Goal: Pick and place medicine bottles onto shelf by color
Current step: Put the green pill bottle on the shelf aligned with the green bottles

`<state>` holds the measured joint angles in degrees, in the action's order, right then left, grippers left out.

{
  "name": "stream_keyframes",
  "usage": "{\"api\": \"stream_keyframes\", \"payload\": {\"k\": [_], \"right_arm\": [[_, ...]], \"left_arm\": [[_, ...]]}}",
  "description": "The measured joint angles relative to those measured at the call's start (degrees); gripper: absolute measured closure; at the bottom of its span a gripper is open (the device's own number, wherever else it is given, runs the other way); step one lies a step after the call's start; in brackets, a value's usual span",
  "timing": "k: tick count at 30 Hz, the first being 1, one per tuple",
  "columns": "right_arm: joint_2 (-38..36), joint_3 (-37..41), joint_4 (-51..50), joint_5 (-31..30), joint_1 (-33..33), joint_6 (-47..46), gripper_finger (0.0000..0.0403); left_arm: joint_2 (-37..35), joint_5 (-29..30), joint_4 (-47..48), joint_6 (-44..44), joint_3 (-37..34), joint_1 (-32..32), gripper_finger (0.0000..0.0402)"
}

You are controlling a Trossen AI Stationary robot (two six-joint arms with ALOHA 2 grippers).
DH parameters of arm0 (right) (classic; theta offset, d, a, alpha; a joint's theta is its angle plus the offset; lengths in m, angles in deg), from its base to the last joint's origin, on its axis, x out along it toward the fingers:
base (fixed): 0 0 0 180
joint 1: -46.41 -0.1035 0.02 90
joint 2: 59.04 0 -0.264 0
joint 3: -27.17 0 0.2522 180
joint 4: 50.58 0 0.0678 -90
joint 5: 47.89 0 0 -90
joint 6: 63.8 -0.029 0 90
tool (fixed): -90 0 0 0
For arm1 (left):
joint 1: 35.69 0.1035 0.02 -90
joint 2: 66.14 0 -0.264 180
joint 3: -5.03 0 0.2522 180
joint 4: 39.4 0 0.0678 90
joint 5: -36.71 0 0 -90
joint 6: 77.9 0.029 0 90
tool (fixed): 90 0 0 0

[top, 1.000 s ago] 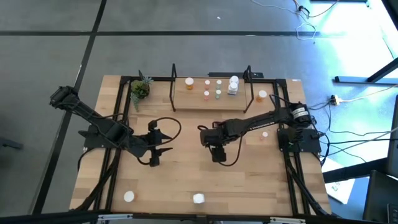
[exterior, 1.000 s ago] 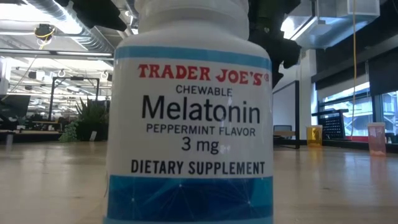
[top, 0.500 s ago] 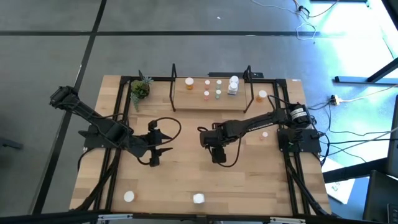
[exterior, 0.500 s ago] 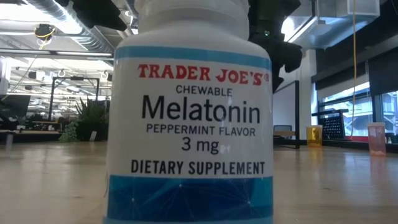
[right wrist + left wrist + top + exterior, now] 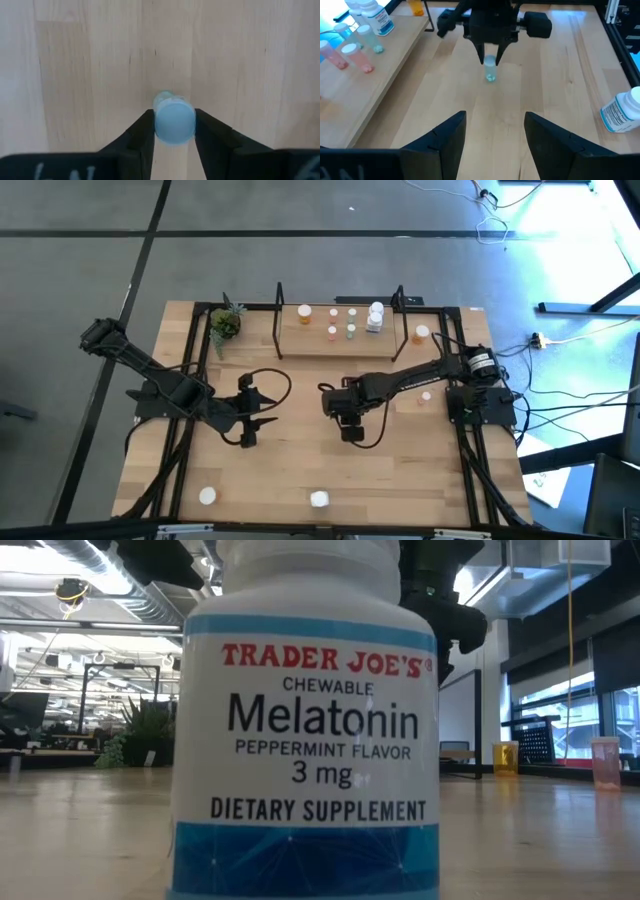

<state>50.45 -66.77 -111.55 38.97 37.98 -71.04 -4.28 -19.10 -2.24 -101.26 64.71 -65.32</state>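
Pale green bottle (image 5: 174,120) stands upright mid-desk (image 5: 300,460), pinched at its cap between the right end effector's (image 5: 174,131) fingers, which reach straight down its long axis; the shelf (image 5: 340,340) lies beyond, and the left end effector (image 5: 494,135) waits spread nearby

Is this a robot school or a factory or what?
Probably a robot lab in a big open office: ceiling pipes and desks behind a wooden table, two arms, and cables on the floor.
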Motion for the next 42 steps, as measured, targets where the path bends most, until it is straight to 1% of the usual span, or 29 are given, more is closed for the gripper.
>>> {"api": "stream_keyframes", "payload": {"k": [4,9,13,17,22,25,32,42], "right_arm": [[-1.51,-1.15,-2.87,-2.19,0.52,-0.19,0.028],[-3.0,-5.52,-9.54,-4.17,3.39,0.17,0.0281],[-4.35,-7.26,-10.83,-4.66,7.64,3.54,0.0282],[-5.64,-7.41,-10.71,-2.3,13.24,6.07,0.0282],[-6.45,-7.41,-10.71,-1.37,20.13,6.79,0.0282],[-6.45,-7.41,-10.1,-1.27,22.79,6.87,0.0282],[-6.45,-7.41,-8.24,-1.29,25.72,6.22,0.0282],[-6.33,-6.67,-6.82,-1.31,27.85,6.36,0.0282]], "left_arm": [[0.0,0.0,0.0,0.0,0.0,0.0,0.0207],[0.0,0.0,-0.05,0.0,0.0,-0.02,0.0207],[0.0,0.0,-0.02,0.0,0.0,-0.02,0.0207],[0.0,0.01,-0.02,0.0,0.0,-0.01,0.0207],[0.0,0.02,-0.04,0.0,0.0,-0.02,0.0207],[0.0,0.02,-0.04,0.0,0.0,-0.02,0.0207],[0.0,0.02,-0.04,0.0,0.0,-0.02,0.0207],[0.0,0.01,-0.03,0.0,0.0,-0.02,0.0207]]}}
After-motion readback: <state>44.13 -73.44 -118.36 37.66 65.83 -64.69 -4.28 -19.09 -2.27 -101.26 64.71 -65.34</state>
